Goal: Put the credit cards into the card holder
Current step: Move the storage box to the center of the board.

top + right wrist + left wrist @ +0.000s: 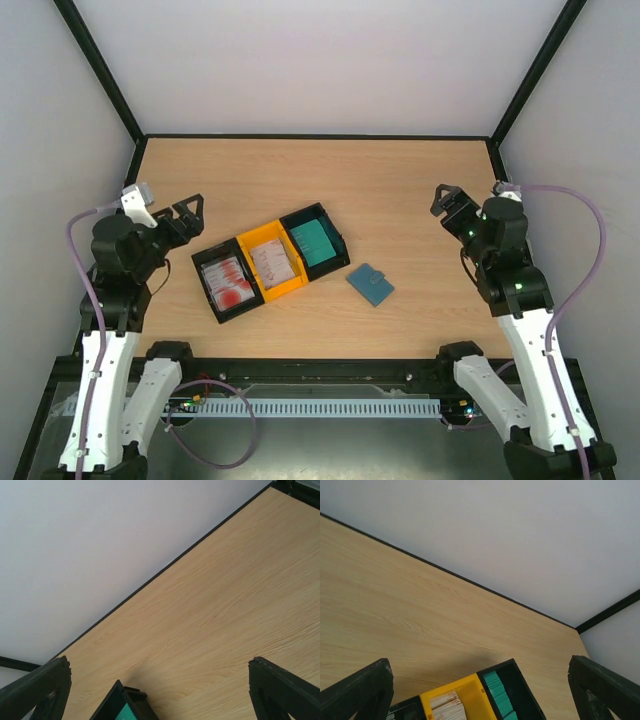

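Left wrist view cuts the trays off at the bottom edge: just a bit of the yellow tray (470,692), some pale cards in it, and part of the teal stack (496,692) in the black tray (520,690) next to it. Right wrist view shows only 1 corner of that black tray, w/ a speck of teal. The print on the credit cards (230,283) is too small to read; they look white w/ red blotches. More lie in the yellow tray. The left gripper (190,212) is wide open, holds nothing, and hangs over the table near the left end of the tray row. The right gripper (444,200) is wide open too, w/ nothing in it, well apart from the trays. The cards' long sides run far-left to near-right, same as their trays. The card holder (370,284) lies flat and closed on the table, just beside the far-right end of the 3 trays, touching none. It sits turned like a diamond; it's oblong, its long side running far-left to near-right.
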Robot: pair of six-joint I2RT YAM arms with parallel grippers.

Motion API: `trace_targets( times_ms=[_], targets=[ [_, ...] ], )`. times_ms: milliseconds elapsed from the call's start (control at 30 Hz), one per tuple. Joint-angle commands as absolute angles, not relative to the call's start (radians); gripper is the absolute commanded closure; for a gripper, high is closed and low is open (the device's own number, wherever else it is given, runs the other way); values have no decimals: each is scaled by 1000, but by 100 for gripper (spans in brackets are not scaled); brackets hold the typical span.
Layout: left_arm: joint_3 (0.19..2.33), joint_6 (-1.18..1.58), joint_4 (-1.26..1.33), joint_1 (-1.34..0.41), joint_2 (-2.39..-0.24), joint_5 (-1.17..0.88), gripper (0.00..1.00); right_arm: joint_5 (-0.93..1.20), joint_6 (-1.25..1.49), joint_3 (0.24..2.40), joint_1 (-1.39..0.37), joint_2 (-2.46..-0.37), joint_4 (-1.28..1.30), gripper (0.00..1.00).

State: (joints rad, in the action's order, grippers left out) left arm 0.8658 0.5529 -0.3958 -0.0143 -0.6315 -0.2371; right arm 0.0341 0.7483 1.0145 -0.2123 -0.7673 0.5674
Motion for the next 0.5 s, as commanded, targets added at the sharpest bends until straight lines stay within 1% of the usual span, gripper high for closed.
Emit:
trace_targets(
  times_ms=[0,233,367,467],
  targets=[
    [845,585,-412,35,-617,-266,3,162,760,966,-130,-720,478,5],
    [837,591,-505,71,-587,-153,0,238,795,905,-63,-669,420,7],
    [827,636,-629,75,-582,20,0,362,765,869,-50,-680,381,7],
    [807,655,-690,76,-590,71,0,433,755,847,-46,-714,371,8]
  ],
)
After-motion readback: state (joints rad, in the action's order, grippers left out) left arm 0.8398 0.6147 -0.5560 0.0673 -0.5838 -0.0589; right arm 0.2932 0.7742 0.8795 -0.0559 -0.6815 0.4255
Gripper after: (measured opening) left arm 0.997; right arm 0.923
